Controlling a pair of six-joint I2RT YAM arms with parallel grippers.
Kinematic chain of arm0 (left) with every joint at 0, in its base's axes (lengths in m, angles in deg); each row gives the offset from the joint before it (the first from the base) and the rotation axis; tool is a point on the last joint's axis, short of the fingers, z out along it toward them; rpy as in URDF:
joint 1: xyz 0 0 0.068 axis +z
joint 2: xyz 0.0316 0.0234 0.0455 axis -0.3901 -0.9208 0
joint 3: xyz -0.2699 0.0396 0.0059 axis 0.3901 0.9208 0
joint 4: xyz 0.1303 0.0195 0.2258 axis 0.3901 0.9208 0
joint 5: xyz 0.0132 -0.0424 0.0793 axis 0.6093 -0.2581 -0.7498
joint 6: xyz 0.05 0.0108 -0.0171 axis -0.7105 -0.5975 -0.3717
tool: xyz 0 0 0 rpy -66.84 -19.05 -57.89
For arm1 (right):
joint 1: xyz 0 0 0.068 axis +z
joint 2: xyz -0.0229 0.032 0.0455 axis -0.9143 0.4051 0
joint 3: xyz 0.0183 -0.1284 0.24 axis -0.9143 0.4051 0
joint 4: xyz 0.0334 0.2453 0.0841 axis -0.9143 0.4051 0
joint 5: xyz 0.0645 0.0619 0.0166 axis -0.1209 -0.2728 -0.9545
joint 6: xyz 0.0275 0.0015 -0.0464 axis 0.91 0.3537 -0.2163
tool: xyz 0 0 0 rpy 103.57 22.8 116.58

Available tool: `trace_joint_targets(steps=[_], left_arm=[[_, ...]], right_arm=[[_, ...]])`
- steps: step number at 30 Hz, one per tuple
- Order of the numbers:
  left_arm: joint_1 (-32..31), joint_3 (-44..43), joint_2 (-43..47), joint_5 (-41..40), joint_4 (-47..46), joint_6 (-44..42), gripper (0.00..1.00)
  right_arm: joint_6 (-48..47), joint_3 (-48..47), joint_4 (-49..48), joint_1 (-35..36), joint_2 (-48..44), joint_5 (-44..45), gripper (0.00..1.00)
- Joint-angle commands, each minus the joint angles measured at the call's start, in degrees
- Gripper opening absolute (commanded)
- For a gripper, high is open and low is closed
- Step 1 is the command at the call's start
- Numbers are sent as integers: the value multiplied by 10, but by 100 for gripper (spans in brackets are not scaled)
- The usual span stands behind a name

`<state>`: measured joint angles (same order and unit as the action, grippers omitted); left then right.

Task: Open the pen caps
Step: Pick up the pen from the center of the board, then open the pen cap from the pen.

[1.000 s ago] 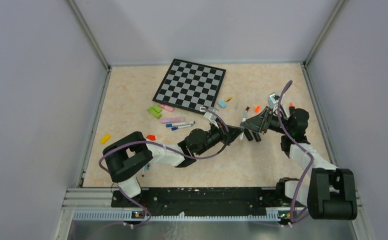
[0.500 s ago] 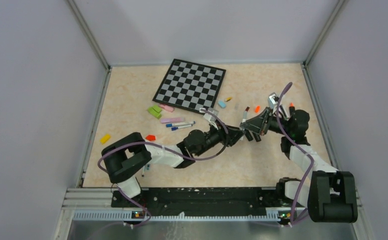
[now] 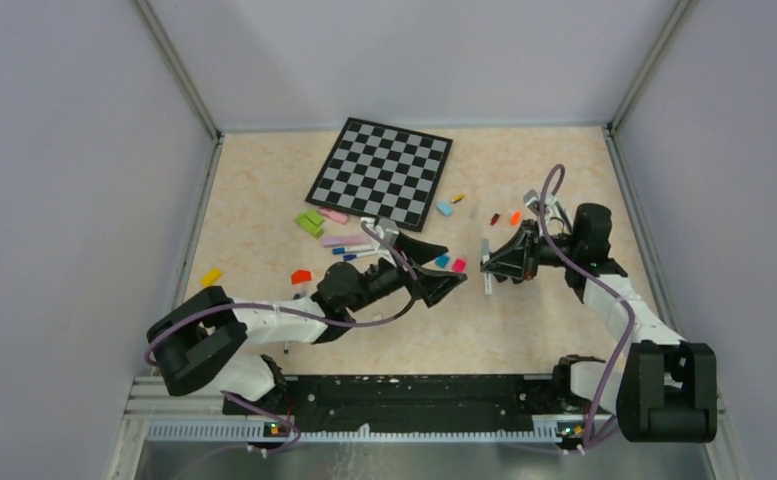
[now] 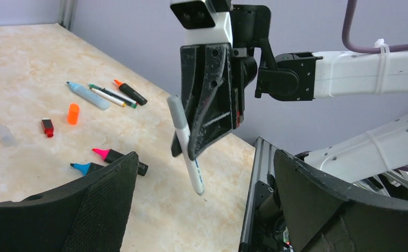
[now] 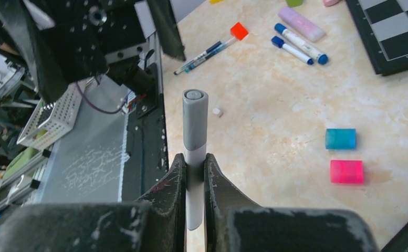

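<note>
Centre frame in the left wrist view, the pen (image 4: 192, 165) stands near-upright, grey cap (image 4: 175, 111) uppermost, pinched by the right fingers (image 4: 204, 105). The left fingers (image 4: 104, 197) gape wide and empty before it.

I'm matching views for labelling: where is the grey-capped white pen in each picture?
Top external: pen right of centre, in the right fingers.
Left wrist: pen at centre, hanging tilted.
Right wrist: pen at centre, pointing up.
Shared landmark: the right fingers shut on it.
</note>
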<state>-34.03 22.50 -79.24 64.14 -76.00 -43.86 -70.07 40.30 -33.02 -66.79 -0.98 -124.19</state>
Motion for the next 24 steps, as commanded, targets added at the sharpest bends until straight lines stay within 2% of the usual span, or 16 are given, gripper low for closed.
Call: trace_joint_targets(steps=[1, 7, 13, 21, 24], left_arm=[[41, -7, 5, 109, -35, 52, 99], [45, -70, -53, 141, -40, 79, 96], [44, -132, -129, 152, -55, 109, 88], [40, -161, -184, 158, -62, 135, 63], [39, -166, -191, 163, -63, 140, 48]], right_arm=[[-112, -26, 85, 20, 5, -55, 0], [-119, -22, 89, 33, 9, -60, 0], [-126, -25, 98, 36, 13, -59, 0], [-135, -28, 114, 40, 14, -56, 0], [-137, -29, 118, 42, 16, -52, 0]])
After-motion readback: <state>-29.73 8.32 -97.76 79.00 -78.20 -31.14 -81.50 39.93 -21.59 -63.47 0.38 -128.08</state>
